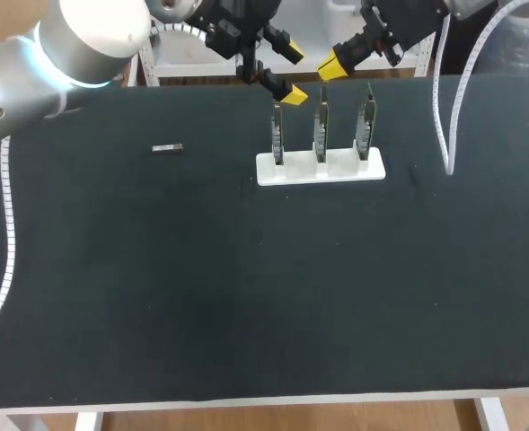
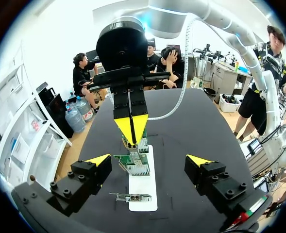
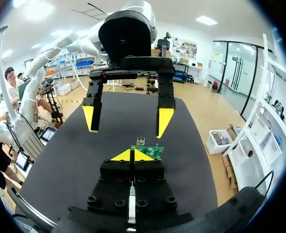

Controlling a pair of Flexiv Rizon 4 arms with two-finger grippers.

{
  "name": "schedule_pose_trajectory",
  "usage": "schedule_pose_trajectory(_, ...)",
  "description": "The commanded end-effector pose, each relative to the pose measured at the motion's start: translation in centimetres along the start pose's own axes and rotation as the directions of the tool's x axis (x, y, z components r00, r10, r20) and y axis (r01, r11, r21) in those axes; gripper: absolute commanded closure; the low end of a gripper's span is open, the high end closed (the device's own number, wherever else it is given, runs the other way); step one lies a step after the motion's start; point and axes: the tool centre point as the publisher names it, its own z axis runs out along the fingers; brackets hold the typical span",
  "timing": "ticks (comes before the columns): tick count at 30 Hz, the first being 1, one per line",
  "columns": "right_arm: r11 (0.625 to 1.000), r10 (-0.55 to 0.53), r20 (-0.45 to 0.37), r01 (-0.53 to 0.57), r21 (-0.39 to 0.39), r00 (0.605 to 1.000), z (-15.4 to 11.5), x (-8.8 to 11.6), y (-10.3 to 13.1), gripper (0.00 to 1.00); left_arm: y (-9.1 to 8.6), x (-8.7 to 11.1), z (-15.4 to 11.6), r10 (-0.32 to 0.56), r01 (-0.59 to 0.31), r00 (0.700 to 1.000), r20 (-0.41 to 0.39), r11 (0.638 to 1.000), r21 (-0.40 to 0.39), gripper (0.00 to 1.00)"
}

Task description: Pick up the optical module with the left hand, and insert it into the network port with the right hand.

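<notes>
Pick not started: module (image 1: 167, 148) sits at 9 o'clock from rack (image 1: 340, 167), left gripper (image 1: 290, 70) wide and empty, right gripper (image 1: 331, 65) closed, probably empty; next, left must straddle module.

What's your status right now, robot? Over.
Left fingers open, empty. Right fingers shut, empty. Module lying untouched, left of rack. Nothing blocking it.

place: robotics lab | cues: black-topped table (image 1: 246, 296), circuit boards (image 1: 321, 135) in white stand (image 1: 340, 169)
</notes>
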Motion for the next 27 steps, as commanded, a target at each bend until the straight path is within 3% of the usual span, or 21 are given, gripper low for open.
schedule_pose_trajectory(1, 1.0, -0.004, -0.002, 0.004, 0.01, 1.0, -0.2, -0.2, 0.3, 1.0, -0.1, -0.1, 0.0, -0.001, 0.001, 1.0, -0.003, 1.0, -0.003, 0.0)
schedule_pose_trajectory(27, 0.998, 0.058, -0.002, -0.058, -0.014, 0.998, 0.9, 2.0, 0.8, 1.0, -0.1, -0.1, 0.0, -0.001, 0.001, 1.0, -0.003, 1.0, -0.003, 0.0)
